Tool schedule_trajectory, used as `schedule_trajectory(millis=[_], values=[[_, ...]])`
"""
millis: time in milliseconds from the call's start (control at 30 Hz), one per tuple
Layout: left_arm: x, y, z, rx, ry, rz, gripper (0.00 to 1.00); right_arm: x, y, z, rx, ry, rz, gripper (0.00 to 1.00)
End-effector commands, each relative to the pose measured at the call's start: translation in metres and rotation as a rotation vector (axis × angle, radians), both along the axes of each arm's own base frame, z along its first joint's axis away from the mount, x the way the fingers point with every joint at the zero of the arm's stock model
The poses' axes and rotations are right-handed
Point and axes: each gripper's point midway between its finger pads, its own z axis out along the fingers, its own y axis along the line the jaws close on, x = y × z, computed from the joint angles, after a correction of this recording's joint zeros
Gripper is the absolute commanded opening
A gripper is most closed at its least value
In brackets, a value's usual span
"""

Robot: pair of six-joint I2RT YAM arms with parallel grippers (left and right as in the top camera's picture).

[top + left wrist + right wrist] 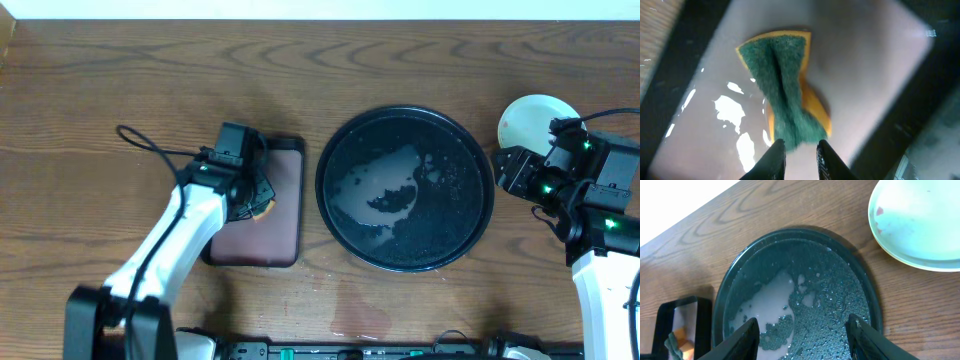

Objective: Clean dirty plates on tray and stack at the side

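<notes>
Sponge (782, 85) is risking to slip: left gripper (800, 145) jaws are standing narrow at its tip (not gripping), right gripper (802, 324) hovering open

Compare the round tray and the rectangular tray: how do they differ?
The round tray is black and wider; the rectangular tray is maroon with a black rim. The round tray holds only water; the rectangular tray holds a sponge. Both lie flat on the table.

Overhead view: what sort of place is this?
Likely a lab tabletop staged for dishwashing practice: a wet round black tray, a green-and-yellow sponge on a small maroon tray, a pale mint plate set aside.
</notes>
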Motion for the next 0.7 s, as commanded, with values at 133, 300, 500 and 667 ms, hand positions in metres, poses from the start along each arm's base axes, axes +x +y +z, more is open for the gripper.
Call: schedule_trajectory(millis=[133,300,500,667], values=[[-0.003,-0.001,-0.051,0.020,0.123,0.013,0.12,-0.003,0.003,0.002,-0.011,-0.004,0.014,0.54],[-0.006,0.000,-0.059,0.027,0.148,0.012,0.08,-0.003,0.003,0.002,-0.011,-0.002,0.014,0.54],[0.013,-0.005,-0.023,-0.003,0.027,0.011,0.07,-0.004,0.002,0.001,-0.028,0.001,0.021,0.54],[0.026,-0.004,0.024,-0.023,-0.139,0.017,0.10,-0.004,-0.001,-0.001,-0.039,0.008,0.008,0.54]])
